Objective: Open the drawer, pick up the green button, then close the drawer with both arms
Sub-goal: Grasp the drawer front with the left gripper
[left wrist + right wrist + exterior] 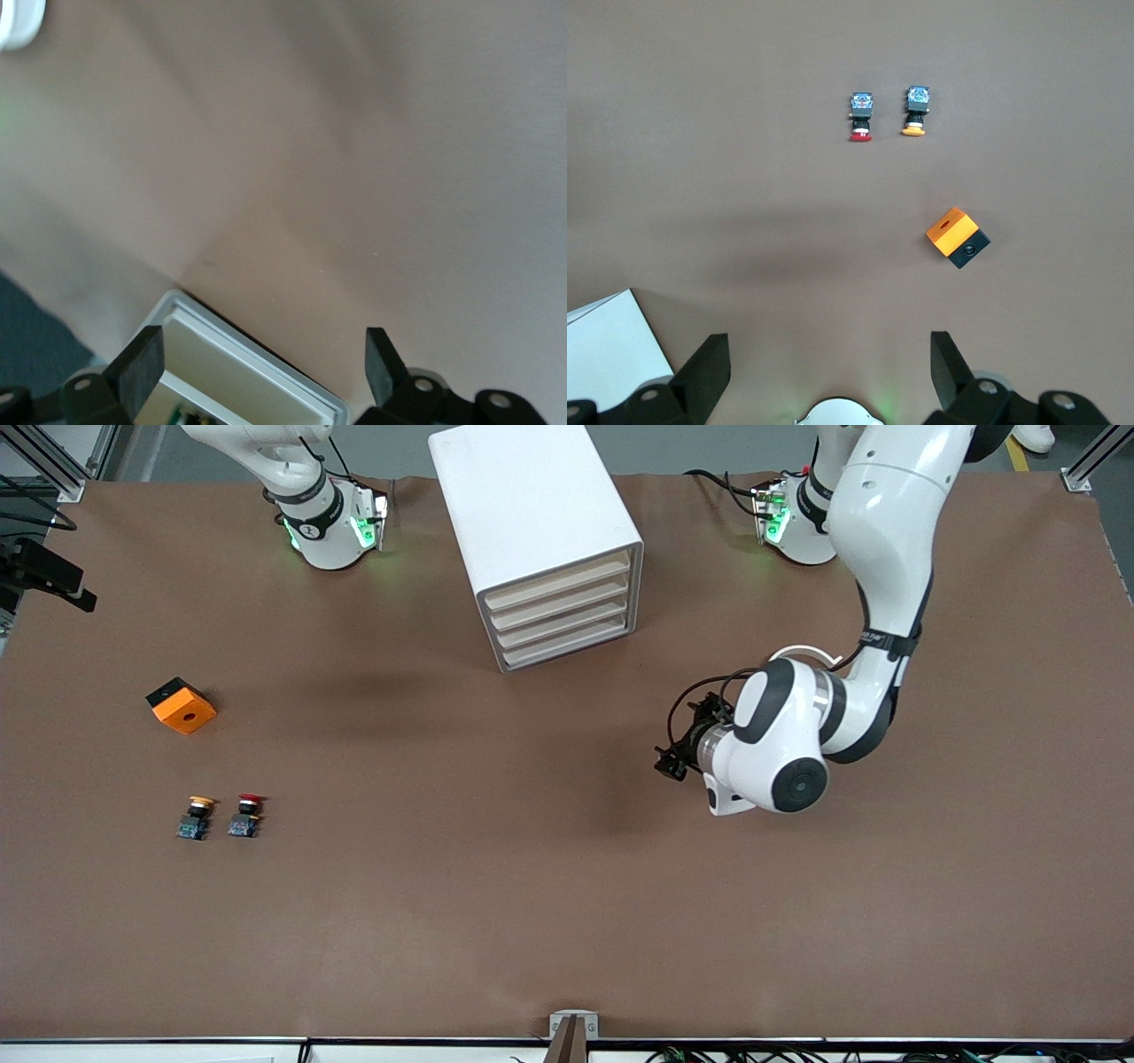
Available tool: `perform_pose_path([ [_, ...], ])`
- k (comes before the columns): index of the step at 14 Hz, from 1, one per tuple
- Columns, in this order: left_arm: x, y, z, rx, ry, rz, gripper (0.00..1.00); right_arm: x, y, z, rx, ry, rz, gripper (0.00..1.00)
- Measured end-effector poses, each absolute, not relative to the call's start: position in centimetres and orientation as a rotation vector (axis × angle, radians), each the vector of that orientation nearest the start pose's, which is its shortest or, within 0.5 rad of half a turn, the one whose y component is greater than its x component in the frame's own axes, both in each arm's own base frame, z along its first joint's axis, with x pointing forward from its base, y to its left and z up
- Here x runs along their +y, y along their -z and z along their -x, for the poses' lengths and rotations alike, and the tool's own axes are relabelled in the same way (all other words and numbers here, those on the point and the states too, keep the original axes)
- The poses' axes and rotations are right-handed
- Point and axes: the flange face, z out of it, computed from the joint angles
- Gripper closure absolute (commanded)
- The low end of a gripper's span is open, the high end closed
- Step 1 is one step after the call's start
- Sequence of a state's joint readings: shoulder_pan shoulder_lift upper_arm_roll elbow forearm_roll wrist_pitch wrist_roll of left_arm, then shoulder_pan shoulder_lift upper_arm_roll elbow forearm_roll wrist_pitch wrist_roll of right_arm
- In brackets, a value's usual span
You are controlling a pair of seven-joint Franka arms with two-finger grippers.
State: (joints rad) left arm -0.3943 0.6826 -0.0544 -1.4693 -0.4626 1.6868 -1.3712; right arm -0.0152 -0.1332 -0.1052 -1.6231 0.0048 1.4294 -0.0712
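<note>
The white cabinet [532, 505] stands at the table's middle, close to the arms' bases. Its bottommost drawer [563, 652] looks shut, like the three above it. The green button is hidden. My left gripper [671, 762] hangs over bare table between the cabinet and the left arm's end. In the left wrist view the left gripper [263, 354] is open and empty, with a corner of the cabinet [266, 376] between its fingers [142, 365]. My right gripper [828, 354] is open and empty, held high over its own base [837, 414]; the front view shows its fingers at the left edge.
A yellow-capped button [197, 815] and a red-capped button [246, 813] lie side by side toward the right arm's end. An orange and black block [182, 705] lies farther from the front camera than they do. The right wrist view shows the yellow-capped button [916, 111], the red-capped button [860, 117] and the block [957, 237].
</note>
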Motion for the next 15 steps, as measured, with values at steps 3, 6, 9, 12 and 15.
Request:
perform_pose_path([
  [3, -33.5, -22.7, -57.2, -1.707, -1.115, 2.185, 0.00, -6.4, -65.8, -49.3, 0.076, -0.092, 3.115, 0.00],
  [6, -34.4, -19.8, -55.4, -1.757, -1.220, 1.928, 0.00, -6.4, -65.8, -49.3, 0.077, -0.093, 3.114, 0.00],
  [9, -35.4, -17.3, -53.5, -1.739, -1.299, 1.744, 0.00, -6.4, -65.8, -49.3, 0.077, -0.093, 3.114, 0.00],
  [12, -36.6, -15.4, -51.5, -1.695, -1.369, 1.590, 0.00, -6.4, -65.8, -49.3, 0.077, -0.093, 3.114, 0.00],
  [15, -38.6, -14.2, -49.1, -1.649, -1.353, 1.480, 0.00, -6.5, -65.8, -49.3, 0.077, -0.093, 3.114, 0.00],
])
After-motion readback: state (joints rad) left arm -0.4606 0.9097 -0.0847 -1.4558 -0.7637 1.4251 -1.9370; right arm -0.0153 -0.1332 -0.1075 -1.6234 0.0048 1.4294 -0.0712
